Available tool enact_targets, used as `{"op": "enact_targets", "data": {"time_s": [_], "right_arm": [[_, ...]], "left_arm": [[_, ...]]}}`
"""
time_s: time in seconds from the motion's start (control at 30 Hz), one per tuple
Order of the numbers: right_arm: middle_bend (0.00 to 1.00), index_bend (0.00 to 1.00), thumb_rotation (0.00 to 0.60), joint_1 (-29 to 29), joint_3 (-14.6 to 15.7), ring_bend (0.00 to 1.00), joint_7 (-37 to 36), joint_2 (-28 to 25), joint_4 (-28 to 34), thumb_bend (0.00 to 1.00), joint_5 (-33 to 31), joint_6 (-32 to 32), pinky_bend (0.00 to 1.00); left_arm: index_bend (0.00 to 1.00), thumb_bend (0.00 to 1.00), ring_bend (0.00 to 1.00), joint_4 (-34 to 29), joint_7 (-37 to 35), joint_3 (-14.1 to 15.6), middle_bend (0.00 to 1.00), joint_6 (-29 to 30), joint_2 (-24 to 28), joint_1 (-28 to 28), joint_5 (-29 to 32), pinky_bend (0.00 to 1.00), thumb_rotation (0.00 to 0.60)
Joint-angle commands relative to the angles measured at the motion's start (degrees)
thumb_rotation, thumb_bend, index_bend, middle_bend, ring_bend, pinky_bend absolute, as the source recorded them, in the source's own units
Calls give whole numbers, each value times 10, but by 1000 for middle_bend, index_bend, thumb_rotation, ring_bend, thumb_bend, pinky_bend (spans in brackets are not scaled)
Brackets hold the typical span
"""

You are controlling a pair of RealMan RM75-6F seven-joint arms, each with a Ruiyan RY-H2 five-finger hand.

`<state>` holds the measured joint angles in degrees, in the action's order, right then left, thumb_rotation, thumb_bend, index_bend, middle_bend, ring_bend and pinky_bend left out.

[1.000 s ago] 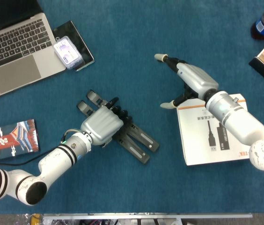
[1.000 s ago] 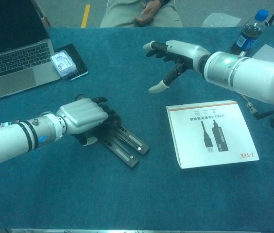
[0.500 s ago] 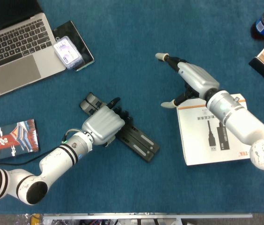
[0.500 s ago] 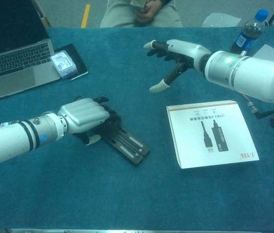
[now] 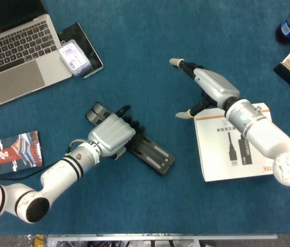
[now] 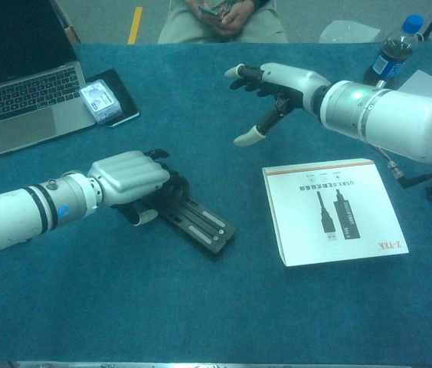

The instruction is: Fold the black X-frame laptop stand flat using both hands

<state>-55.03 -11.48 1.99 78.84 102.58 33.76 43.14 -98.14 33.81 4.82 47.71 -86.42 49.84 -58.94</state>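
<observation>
- The left hand (image 5: 111,135) lay palm down over the middle of the laptop stand (image 5: 149,152), with its fingers curled over that part and touching it; whether they truly gripped the stand or only pressed on it could not be told.
- Compared with one second before, the two bars of the stand were no longer spread apart like an open V; they lay close together as one flat black piece on the blue table (image 5: 145,62).
- Compared with half a second before, the stand stayed almost in the same place, and the left hand sat a little more to the left on it.
- In the chest view the left hand (image 6: 128,176) covered the left end of the stand (image 6: 199,223), and the right end of the stand lay free on the cloth.
- The right hand (image 5: 204,87) hovered above the table, fingers spread wide and holding nothing, well apart from the stand; it had hardly moved since the earlier pictures.
- The wrist of the right arm was above the top edge of the white box (image 5: 235,149), which lay flat to the right of the stand.
- A laptop (image 5: 16,56) stood at the far left corner, and a small booklet (image 5: 14,150) lay near the left forearm.
</observation>
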Motion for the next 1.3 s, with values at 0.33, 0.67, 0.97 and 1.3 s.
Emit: {"op": "enact_targets", "data": {"time_s": [0.33,0.67,0.97,1.3], "right_arm": [[89,0,600,5,-3,0,-6,-5,3,0,3,2,0],[89,0,600,21,-2,0,-13,-26,15,0,17,13,0],[68,0,600,72,15,0,-17,-65,26,0,98,56,0],[67,0,600,152,54,0,3,-101,30,0,198,153,0]], "left_arm": [[0,432,0,-15,11,1,12,0,14,6,14,0,600],[0,432,0,-44,-8,-10,0,47,48,-14,4,0,600],[0,432,0,-60,-92,-15,0,154,125,-90,-64,0,600],[0,432,0,-9,-186,-5,21,263,180,-189,-130,0,600]]}}
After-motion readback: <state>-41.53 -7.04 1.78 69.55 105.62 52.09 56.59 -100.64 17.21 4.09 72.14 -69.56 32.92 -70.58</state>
